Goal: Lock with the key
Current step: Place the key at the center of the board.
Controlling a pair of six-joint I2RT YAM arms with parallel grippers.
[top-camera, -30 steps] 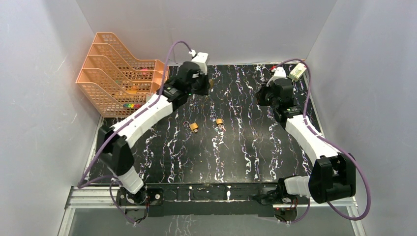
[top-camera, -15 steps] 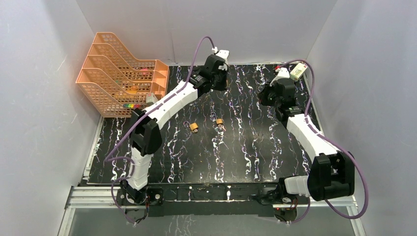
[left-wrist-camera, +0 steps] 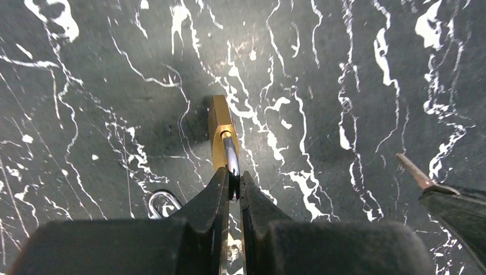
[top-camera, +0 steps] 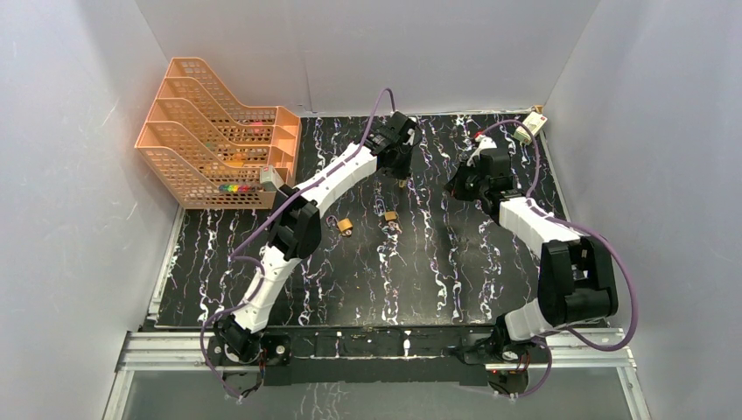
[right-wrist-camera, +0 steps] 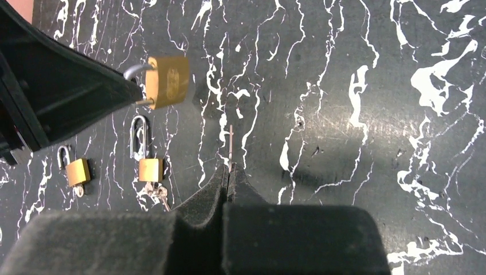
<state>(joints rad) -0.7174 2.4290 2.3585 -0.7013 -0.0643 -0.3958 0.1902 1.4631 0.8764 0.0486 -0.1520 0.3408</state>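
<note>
A small brass padlock (left-wrist-camera: pixel 222 133) hangs in the air above the black marbled table, its steel shackle pinched between the fingers of my left gripper (left-wrist-camera: pixel 231 183), which is shut on it. In the right wrist view the same padlock (right-wrist-camera: pixel 167 81) shows at the upper left, sticking out of the left gripper (right-wrist-camera: pixel 123 91). My right gripper (right-wrist-camera: pixel 228 171) is shut on a thin key (right-wrist-camera: pixel 230 146), seen edge-on and pointing away from the camera. The key's tip (left-wrist-camera: pixel 415 173) sits to the right of the padlock, clearly apart from it. From above, both grippers (top-camera: pixel 401 171) (top-camera: pixel 455 185) meet near the table's back middle.
Two more brass padlocks (top-camera: pixel 346 226) (top-camera: pixel 390 217) lie mid-table, one with keys (right-wrist-camera: pixel 155 192) beside it. Stacked orange trays (top-camera: pixel 219 140) stand at the back left. White walls enclose the table on three sides.
My left arm has swung right from beside the orange trays and stretched out, carrying the padlock toward the right gripper. The right gripper has shifted slightly left and nearer.
</note>
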